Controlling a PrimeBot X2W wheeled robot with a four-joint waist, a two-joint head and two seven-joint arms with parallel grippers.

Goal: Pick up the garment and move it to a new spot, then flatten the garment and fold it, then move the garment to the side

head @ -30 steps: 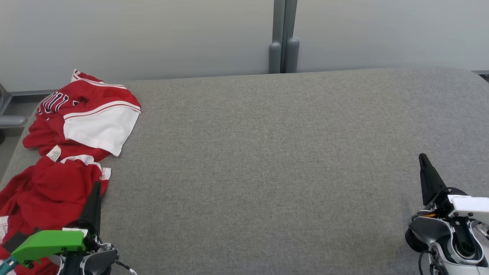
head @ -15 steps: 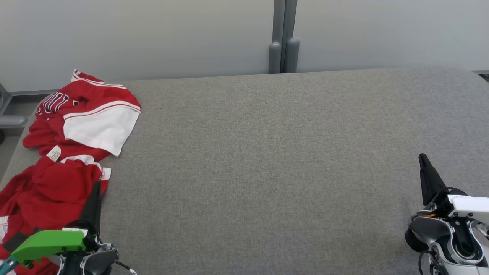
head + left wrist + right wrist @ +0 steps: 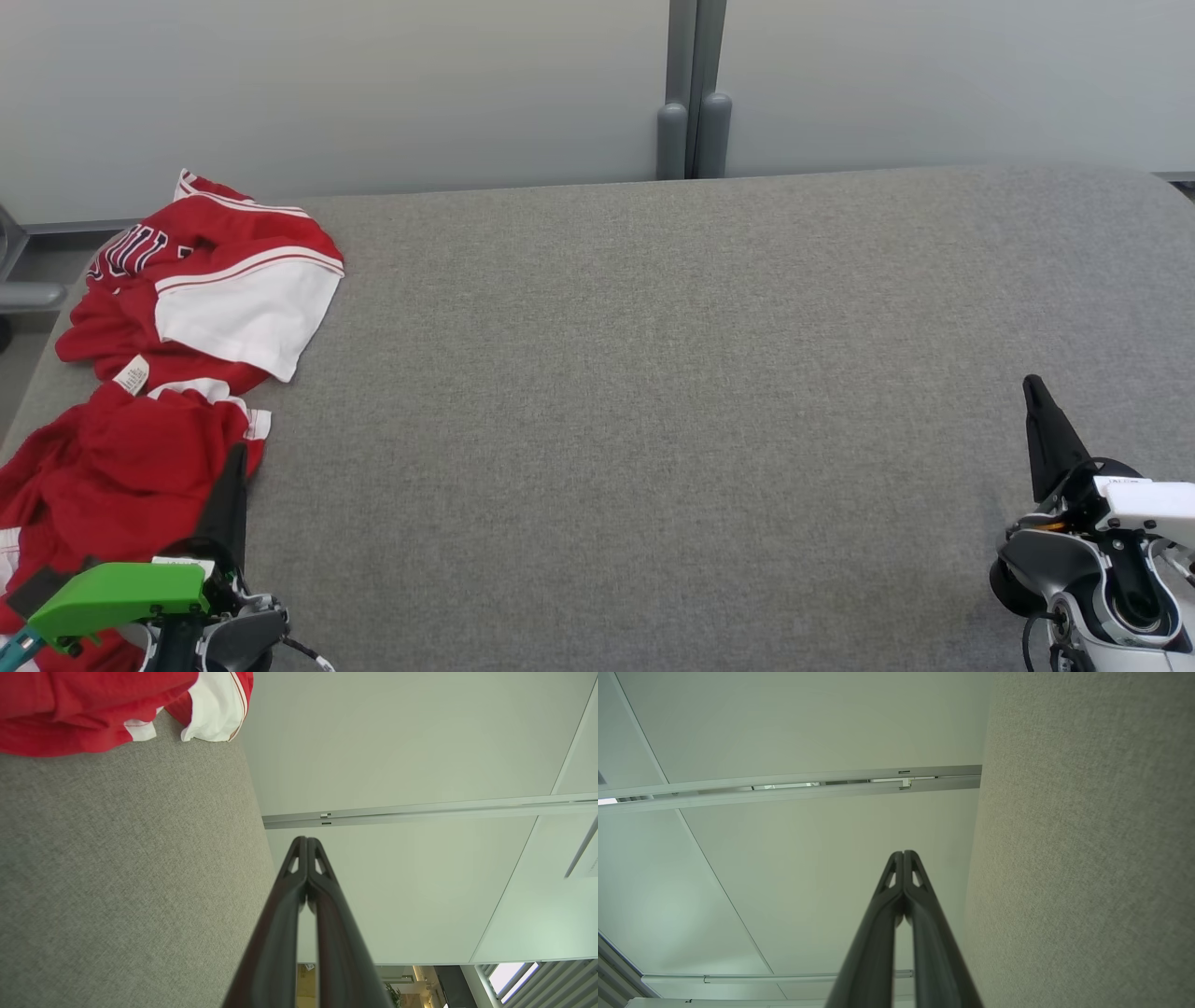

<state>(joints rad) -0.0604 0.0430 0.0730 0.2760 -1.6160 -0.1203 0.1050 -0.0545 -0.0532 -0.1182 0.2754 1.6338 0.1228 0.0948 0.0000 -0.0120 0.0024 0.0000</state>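
Garment (image 3: 177, 369) bunched at left edge of grey surface (image 3: 653, 373), near left gripper (image 3: 237, 454), pinched shut and empty; right gripper (image 3: 1033, 386) likewise clenched, far right. Probably called for parting left jaws first, then pinching a raised fold and lifting clear.

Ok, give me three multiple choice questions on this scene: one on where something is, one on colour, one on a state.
1. Where on the grey surface does the garment lie?
A) left end
B) middle
C) right end
2. What colours is the garment?
A) blue and yellow
B) red and white
C) all black
3. How are the left fingers?
A) wide open
B) shut on nothing
C) shut on the garment

Answers:
1 A: it lies bunched at the head view's left edge.
2 B: red cloth with white panels.
3 B: the left wrist view shows the tips pressed together with nothing between.
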